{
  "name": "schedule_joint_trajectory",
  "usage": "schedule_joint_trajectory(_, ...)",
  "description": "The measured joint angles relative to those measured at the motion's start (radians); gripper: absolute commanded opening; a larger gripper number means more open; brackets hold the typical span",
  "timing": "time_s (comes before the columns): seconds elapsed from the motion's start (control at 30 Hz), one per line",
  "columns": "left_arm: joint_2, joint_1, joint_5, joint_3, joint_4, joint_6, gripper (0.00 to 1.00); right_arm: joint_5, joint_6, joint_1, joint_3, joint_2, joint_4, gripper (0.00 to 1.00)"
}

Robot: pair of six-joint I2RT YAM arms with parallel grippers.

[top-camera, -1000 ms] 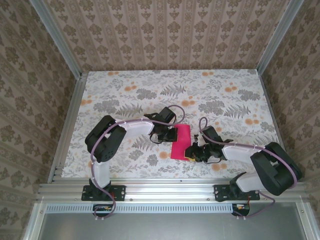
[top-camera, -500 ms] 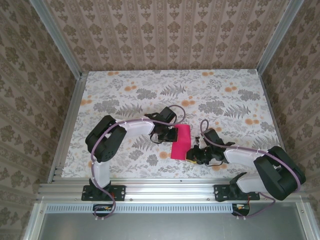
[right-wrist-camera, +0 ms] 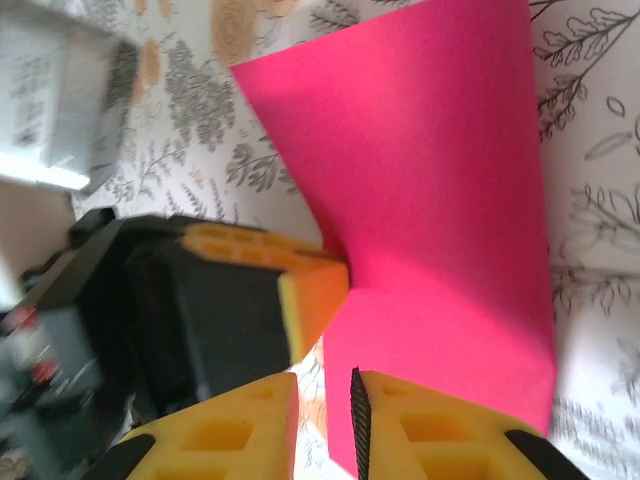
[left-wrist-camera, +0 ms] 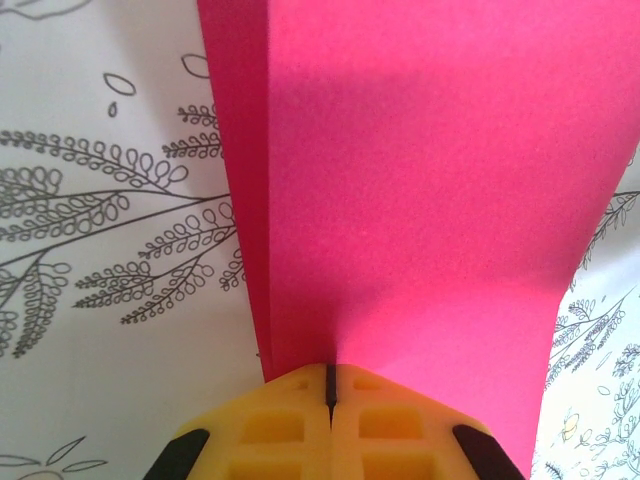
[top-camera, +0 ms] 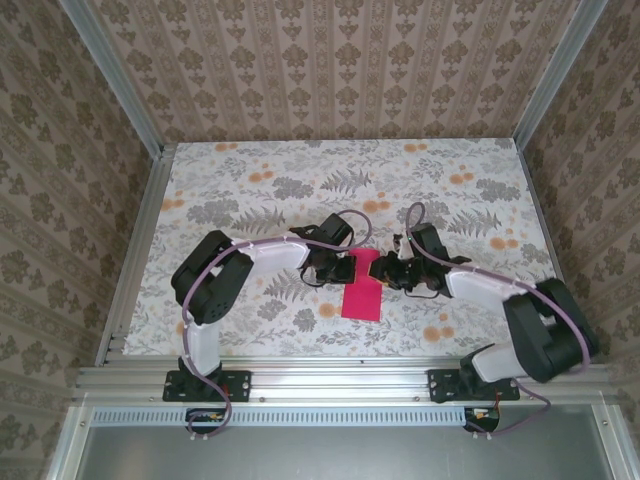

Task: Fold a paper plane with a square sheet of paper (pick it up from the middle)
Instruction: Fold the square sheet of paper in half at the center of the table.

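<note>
**Left claw pinching, right claw lined up beside it**

The left gripper (left-wrist-camera: 328, 372) is pressed together on the side edge of the square sheet of paper (left-wrist-camera: 430, 200). The sheet lies doubled over as a narrow strip on the floral table (top-camera: 250, 190) between the arms. The right gripper (right-wrist-camera: 325, 385) stands narrowly parted just beside that pinch. The left pinch should probably hold firm and the layers line up before any creasing.

We take this for a robot test cell in a lab. Bare aluminium framing (top-camera: 330, 385) crosses the bottom and climbs the upper corners, wallpapered panels (top-camera: 340, 70) box in a floral-print table (top-camera: 250, 190), and a left arm (top-camera: 270, 252) and right arm (top-camera: 480, 290) stand bolted along the lower rail.
</note>
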Motion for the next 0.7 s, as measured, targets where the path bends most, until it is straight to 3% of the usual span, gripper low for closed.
schedule_joint_trajectory(0.27, 0.002, 0.000, -0.002, 0.002, -0.003, 0.003, 0.00, -0.022, -0.011, -0.023, 0.008, 0.175, 0.062, 0.22)
schedule_joint_trajectory(0.53, 0.006, 0.000, -0.004, 0.012, -0.017, 0.008, 0.00, -0.064, -0.008, -0.035, -0.011, 0.189, 0.138, 0.23)
schedule_joint_trajectory(0.7, 0.006, 0.000, -0.007, 0.014, -0.021, 0.011, 0.00, -0.066, -0.011, -0.039, -0.005, 0.134, 0.092, 0.23)
